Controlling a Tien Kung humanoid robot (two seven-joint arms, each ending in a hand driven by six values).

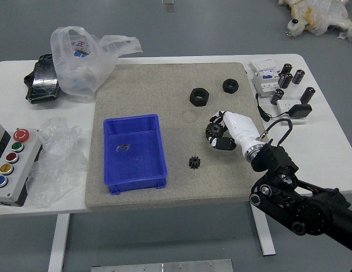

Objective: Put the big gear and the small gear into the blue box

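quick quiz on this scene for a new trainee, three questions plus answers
1. True or false: the small gear lies outside the blue box.
2. Which thing is the right robot hand grasping? a) the plastic bag b) the big gear c) the small gear
3. Count: how many black nuts lie on the mat, farther from the robot than the gears?

Key: 1 true; 2 b; 3 two

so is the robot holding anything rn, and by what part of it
The robot's right hand has the big gear by its outer rim, fingers at the far side and thumb at the near side.
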